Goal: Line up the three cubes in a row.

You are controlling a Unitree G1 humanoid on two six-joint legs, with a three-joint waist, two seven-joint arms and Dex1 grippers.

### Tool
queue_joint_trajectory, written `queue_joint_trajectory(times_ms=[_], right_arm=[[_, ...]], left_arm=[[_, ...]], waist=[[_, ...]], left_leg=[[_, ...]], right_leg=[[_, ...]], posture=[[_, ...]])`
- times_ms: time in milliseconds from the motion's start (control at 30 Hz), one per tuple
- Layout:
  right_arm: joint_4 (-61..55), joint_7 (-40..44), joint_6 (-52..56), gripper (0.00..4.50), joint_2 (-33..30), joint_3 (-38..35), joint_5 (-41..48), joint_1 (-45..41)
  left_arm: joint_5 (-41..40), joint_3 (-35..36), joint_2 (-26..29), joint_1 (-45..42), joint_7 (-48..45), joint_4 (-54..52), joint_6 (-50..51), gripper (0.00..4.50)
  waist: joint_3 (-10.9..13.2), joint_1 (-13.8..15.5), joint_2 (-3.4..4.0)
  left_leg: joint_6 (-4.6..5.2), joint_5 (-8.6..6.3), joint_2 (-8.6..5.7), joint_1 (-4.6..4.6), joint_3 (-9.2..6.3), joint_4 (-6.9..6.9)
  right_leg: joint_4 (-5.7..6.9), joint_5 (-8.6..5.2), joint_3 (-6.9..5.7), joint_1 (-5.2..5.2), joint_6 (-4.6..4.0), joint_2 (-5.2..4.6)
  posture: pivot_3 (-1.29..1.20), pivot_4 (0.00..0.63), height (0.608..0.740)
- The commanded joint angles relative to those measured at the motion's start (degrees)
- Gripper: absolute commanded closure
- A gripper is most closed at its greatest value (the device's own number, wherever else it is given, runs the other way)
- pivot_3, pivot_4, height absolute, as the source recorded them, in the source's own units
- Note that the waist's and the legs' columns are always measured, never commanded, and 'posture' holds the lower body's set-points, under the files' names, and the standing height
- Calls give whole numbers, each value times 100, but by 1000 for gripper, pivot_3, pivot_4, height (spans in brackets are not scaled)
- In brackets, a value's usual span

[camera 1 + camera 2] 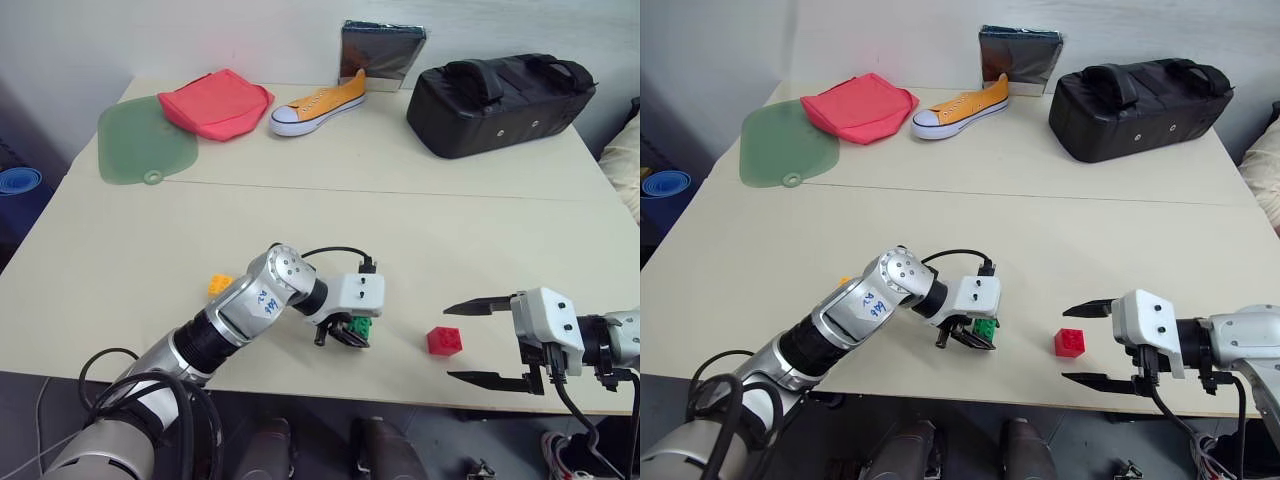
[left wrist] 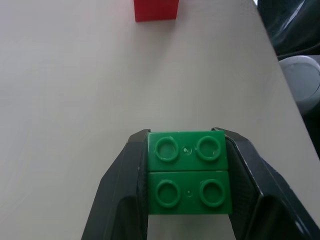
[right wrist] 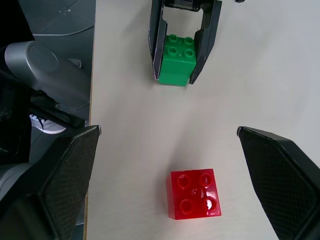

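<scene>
My head pair looks forward and down across the table point(image 1: 420, 230), the two eyes nearly matching. My left wrist camera sits very close, staring down along its end effector point(image 2: 189, 172) at the green cube point(image 2: 189, 172). The right wrist camera hangs a little farther off; both wrist views share the red cube point(image 3: 194, 194).

Blue handwritten marks stand on the silver forearm shell of the left arm point(image 1: 868, 305), just behind the wrist; they look like digits, perhaps 2 over 3 others, but cannot be read with certainty. No other text, label or brand is legible
</scene>
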Motion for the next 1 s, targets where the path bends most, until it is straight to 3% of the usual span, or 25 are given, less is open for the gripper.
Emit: queue_joint_trajectory(times_ms=[33, 67, 133, 400, 567, 767, 867, 1000], right_arm=[[-193, -7, 40, 0, -70, -92, 101, -64], [-195, -9, 48, 0, -67, -87, 100, -77], [-190, -12, 53, 0, -65, -74, 99, -111], [-103, 14, 12, 0, -47, 57, 53, -257], [-9, 25, -17, 0, -21, 191, 38, -439], [242, -27, 442, 0, 129, 366, 603, -1193], [341, -14, 747, 0, 166, 507, 845, -1626], [426, 40, 857, 0, 216, 711, 882, -1997]], left_arm=[[-8, -33, -47, 2, 69, -83, 55, 2983], [-28, -32, -35, 29, 66, -98, 54, 2983], [-142, 90, -92, 77, 141, -112, 213, 2243], [-513, 424, -48, -137, 93, -260, 543, 17], [-912, 1103, 137, -567, 71, -250, 887, 17], [-1442, 2268, 1217, -559, -314, -265, 556, 17], [-1789, 2963, 1808, -103, -536, -340, 191, 17], [-2420, 4286, 2607, 1306, -1042, -850, -414, 17]], waist=[[0, 0, 0], [0, 0, 0], [0, -1, 0], [0, -2, 0], [0, -3, 0], [-1, -120, 2], [-1, -167, 3], [-1, -163, 2]], left_leg=[[0, 0, 0, 0, 0, 0], [0, 0, 0, 0, 0, 0], [0, 0, 0, 0, 0, 0], [0, 0, 1, 0, -1, 1], [-1, 0, 1, 0, -2, 2], [-8, 5, 6, 2, -3, -1], [-9, 5, 8, 2, -5, -4], [-12, 2, 11, 1, -6, -9]], right_leg=[[1, 0, 0, 0, 0, 0], [0, 0, 0, 0, 0, 0], [0, 0, 0, 1, 0, 0], [1, 0, -1, 1, 0, 0], [0, 0, -2, 1, 0, 0], [2, 0, -4, -2, -1, 4], [1, -1, -6, -2, -1, 2], [-6, -3, -8, -6, -5, -2]], posture=[[0, 150, 740], [0, 150, 740], [0, 150, 740], [0, 150, 740], [0, 150, 740], [0, 150, 740], [0, 150, 740], [0, 150, 740]])
